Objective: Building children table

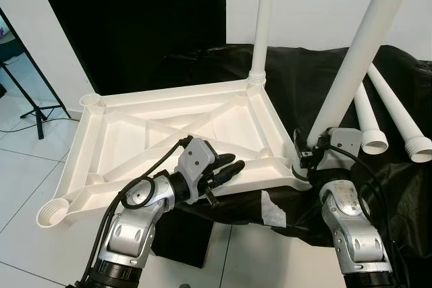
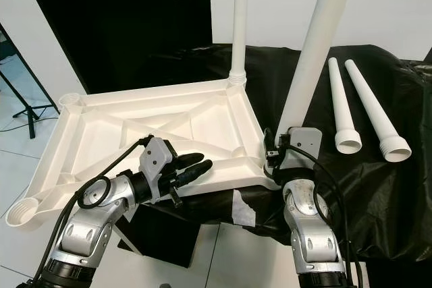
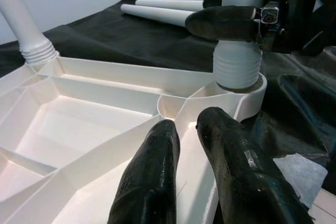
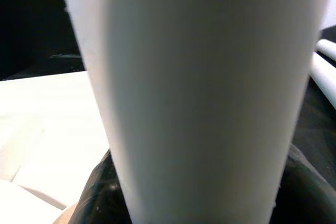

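The white tabletop [image 1: 135, 133] lies upside down on a black-draped surface [image 1: 304, 72]. One white leg [image 1: 263, 18] stands in its far right corner socket. A second leg [image 1: 358, 52] rises from the near right socket, and my right gripper [image 1: 305, 158] is shut on it just above the threaded base [image 3: 237, 66]; one of its fingers [image 3: 223, 23] crosses the leg. My left gripper [image 1: 229, 168] lies over the near rim, fingers [image 3: 152, 182] nearly together. Two loose legs [image 1: 368, 116] [image 1: 408, 126] lie on the cloth to the right.
Open sockets sit at the near left corner [image 1: 52, 215] and far left corner [image 1: 91, 101], which overhang the tiled floor [image 1: 27, 187]. A dark door [image 1: 135, 18] is behind and a stand's leg [image 1: 34, 109] to the left. A white patch [image 1: 273, 210] marks the cloth's front edge.
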Robot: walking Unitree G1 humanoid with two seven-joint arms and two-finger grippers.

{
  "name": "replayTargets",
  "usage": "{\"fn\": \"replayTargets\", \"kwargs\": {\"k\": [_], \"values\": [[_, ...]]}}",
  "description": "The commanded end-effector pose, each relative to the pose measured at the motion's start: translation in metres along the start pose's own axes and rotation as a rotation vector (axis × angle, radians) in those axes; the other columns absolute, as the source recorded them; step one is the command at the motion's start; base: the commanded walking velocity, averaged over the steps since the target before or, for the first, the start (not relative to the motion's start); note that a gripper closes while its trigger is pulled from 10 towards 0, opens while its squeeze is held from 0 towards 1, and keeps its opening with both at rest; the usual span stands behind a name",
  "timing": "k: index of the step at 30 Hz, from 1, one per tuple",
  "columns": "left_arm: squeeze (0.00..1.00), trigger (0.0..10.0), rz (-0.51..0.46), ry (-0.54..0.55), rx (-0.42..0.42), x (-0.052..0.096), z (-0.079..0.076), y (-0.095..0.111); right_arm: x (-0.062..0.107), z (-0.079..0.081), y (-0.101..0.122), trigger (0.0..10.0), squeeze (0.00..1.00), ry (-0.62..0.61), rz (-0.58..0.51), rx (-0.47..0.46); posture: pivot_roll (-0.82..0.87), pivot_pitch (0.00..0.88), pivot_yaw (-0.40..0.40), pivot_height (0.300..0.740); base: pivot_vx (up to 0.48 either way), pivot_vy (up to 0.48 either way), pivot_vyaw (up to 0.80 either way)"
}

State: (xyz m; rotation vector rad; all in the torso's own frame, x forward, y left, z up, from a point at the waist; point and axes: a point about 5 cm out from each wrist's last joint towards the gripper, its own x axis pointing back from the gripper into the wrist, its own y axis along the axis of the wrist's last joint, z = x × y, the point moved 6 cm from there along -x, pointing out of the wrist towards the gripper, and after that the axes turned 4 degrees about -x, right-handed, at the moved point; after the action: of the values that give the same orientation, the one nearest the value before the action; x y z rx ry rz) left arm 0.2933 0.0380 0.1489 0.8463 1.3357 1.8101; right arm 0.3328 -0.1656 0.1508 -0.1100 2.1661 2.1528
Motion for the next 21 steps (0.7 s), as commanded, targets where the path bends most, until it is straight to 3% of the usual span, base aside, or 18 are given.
{"fn": "replayTargets", "kwargs": {"k": [1, 7, 21], "values": [[0.00, 10.0, 0.026, 0.049, 0.000, 0.002, 0.002, -0.004, 0.005, 0.006, -0.027, 10.0, 0.00, 0.032, 0.099, 0.005, 0.03, 0.000, 0.025, 0.740, 0.000, 0.000, 0.00], [0.00, 10.0, 0.082, -0.048, 0.007, 0.004, -0.018, -0.015, 0.009, 0.015, -0.033, 10.0, 0.00, 0.096, 0.111, 0.008, 0.03, 0.000, 0.024, 0.740, 0.000, 0.000, 0.00], [0.00, 10.0, 0.104, -0.111, 0.040, 0.009, -0.028, -0.016, 0.021, 0.011, -0.044, 10.0, 0.00, 0.174, 0.129, 0.050, 0.03, 0.000, 0.030, 0.740, 0.000, 0.000, 0.00]]}}
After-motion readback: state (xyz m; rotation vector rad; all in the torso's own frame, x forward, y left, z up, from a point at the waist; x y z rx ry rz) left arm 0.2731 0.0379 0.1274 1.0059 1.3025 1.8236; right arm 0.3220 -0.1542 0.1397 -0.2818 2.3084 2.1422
